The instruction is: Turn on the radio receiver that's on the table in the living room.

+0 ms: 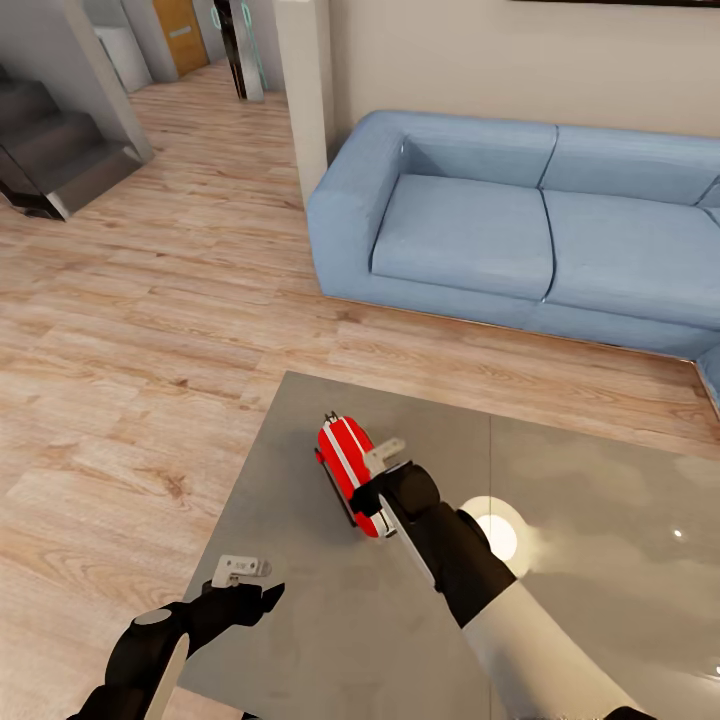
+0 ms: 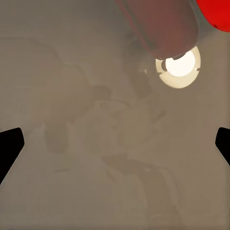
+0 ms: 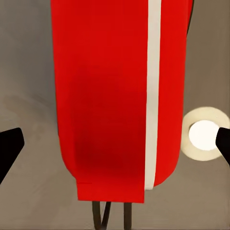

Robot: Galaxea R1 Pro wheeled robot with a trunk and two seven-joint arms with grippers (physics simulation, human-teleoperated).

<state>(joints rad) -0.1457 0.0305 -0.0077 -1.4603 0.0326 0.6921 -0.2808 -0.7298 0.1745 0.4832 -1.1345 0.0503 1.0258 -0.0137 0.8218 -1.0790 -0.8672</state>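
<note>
Broadly, the living room held a light plank floor [image 1: 130,380] and a blue sofa [image 1: 500,230], with the grey glossy surface [image 1: 300,600] set before the sofa and mirroring a ceiling lamp beside the arms. Lying on that surface near its far left corner was the radio receiver [image 1: 345,462], red with white stripes, presumably left within easy reach. Over it hung the right tool [image 1: 385,475], fingers spread either side and gripping nothing, seemingly lined up for the switch; the left tool [image 1: 245,580] waited spread and empty near the surface's edge, well apart.

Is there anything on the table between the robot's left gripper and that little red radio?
Nothing: in the head view, only bare glossy grey table separates the left gripper from the red radio.
</note>
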